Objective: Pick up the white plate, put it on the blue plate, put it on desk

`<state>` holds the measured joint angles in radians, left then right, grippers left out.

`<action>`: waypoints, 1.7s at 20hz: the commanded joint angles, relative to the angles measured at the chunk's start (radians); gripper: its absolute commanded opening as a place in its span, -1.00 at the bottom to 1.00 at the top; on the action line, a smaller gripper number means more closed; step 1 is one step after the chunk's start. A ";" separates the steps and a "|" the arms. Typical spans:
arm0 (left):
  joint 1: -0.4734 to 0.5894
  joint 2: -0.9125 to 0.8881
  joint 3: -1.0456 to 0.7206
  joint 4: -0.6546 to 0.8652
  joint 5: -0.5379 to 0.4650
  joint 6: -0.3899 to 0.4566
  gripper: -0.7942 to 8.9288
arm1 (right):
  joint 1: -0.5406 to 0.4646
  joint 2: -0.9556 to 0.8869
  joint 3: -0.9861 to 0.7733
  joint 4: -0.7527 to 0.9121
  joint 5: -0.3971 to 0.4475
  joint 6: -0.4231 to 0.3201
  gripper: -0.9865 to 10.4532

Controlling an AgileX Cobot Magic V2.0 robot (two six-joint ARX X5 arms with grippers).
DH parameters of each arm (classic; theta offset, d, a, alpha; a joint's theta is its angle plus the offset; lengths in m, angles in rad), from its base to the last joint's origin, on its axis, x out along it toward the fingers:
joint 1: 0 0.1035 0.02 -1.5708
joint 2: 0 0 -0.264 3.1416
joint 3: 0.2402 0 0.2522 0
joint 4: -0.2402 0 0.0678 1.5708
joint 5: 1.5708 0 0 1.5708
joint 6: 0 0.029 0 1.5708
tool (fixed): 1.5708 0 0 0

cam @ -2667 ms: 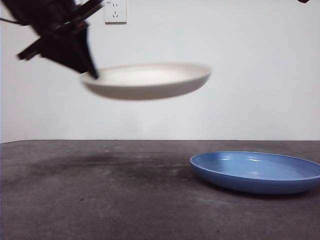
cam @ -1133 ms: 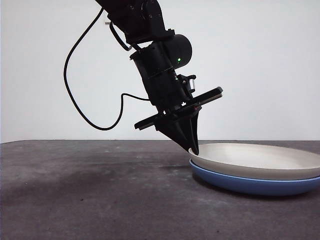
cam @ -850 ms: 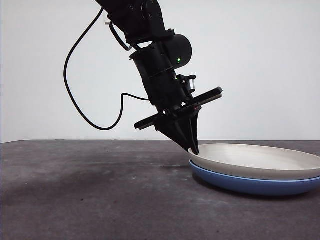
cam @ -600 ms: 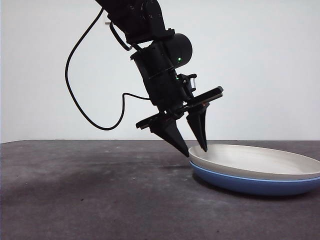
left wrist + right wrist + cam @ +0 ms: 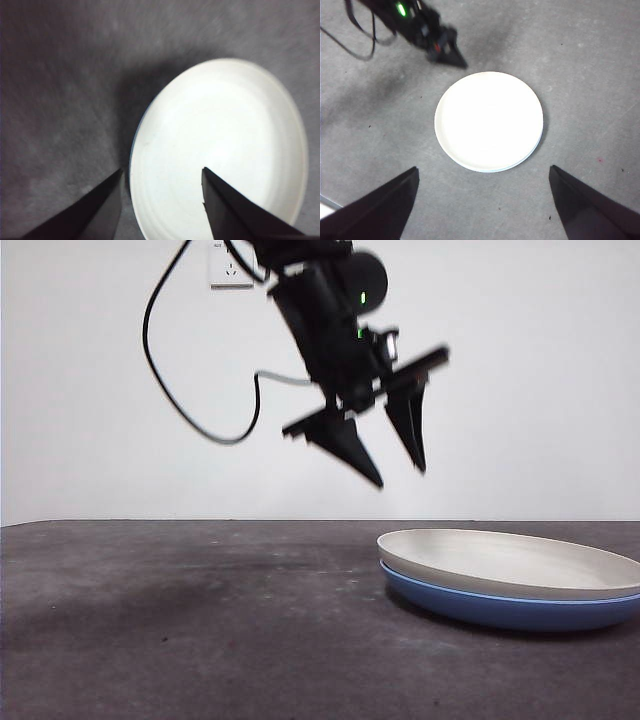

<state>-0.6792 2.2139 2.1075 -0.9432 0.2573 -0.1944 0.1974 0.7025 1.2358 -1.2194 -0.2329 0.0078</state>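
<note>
on the blue plate (image 5: 500, 612): white plate (image 5: 510, 560) (left gripper (image 5: 400, 475) above, agape).

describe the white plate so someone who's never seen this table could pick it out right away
On the dark grey desk, look to the right side of the front view, where two round plates sit stacked, below the open left gripper. The white plate is the upper one, nested in the blue plate. It is matte cream-white, while the plate under it is glossy blue and shows only as a rim.
</note>
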 commanded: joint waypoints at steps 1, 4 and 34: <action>0.010 0.013 0.104 -0.045 -0.003 0.049 -0.31 | 0.003 0.008 0.021 0.013 0.003 0.011 -0.09; 0.038 -0.064 0.130 -0.045 -0.011 0.051 -0.32 | 0.003 0.008 0.021 0.015 0.014 0.010 -0.09; 0.201 -1.125 -0.883 -0.021 0.227 0.223 -0.32 | 0.003 0.179 0.021 0.140 -0.024 0.007 -0.09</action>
<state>-0.4725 1.0801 1.2160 -0.9718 0.4782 0.0120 0.1970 0.8734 1.2358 -1.0874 -0.2543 0.0078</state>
